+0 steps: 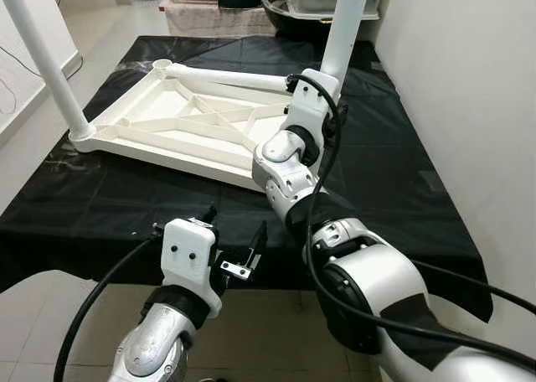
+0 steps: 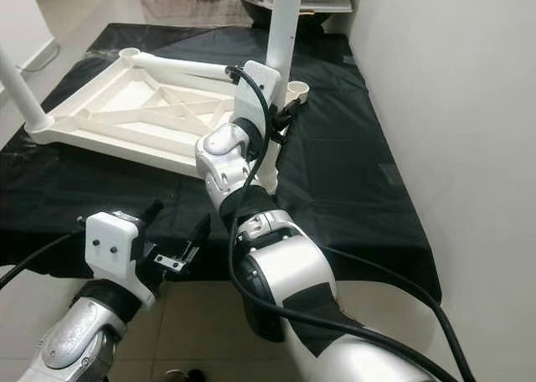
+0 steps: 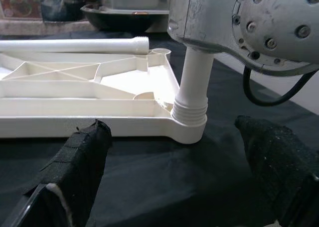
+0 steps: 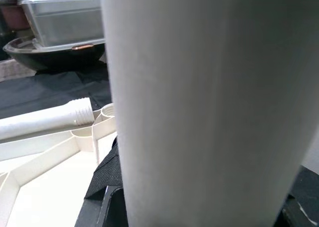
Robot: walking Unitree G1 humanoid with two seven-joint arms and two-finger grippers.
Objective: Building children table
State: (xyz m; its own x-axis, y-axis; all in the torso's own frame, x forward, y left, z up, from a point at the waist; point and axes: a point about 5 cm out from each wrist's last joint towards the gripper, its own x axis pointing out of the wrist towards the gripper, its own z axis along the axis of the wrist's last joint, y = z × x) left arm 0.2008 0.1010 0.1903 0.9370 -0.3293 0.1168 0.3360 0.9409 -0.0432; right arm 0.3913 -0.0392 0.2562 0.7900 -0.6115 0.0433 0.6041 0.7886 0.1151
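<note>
A white table top (image 1: 188, 126) lies upside down on a black-covered surface (image 1: 394, 189). One white leg (image 1: 42, 59) stands upright in its left corner. A second leg (image 1: 230, 78) lies loose along the far edge, beside an empty corner socket (image 2: 297, 89). A third leg (image 2: 285, 22) stands upright in the near right corner socket (image 3: 191, 120), and my right gripper (image 2: 280, 118) is shut around it partway up. Lower down, at the front edge of the surface, my left gripper (image 1: 233, 233) is open and holds nothing, its fingers (image 3: 75, 172) pointing at that corner.
A white wall (image 1: 469, 89) runs close along the right side. A dark basin (image 4: 45, 55) and a clear plastic box (image 4: 60, 18) stand behind the far end. Tiled floor (image 1: 92, 22) lies to the left, and the black cover hangs over the front edge.
</note>
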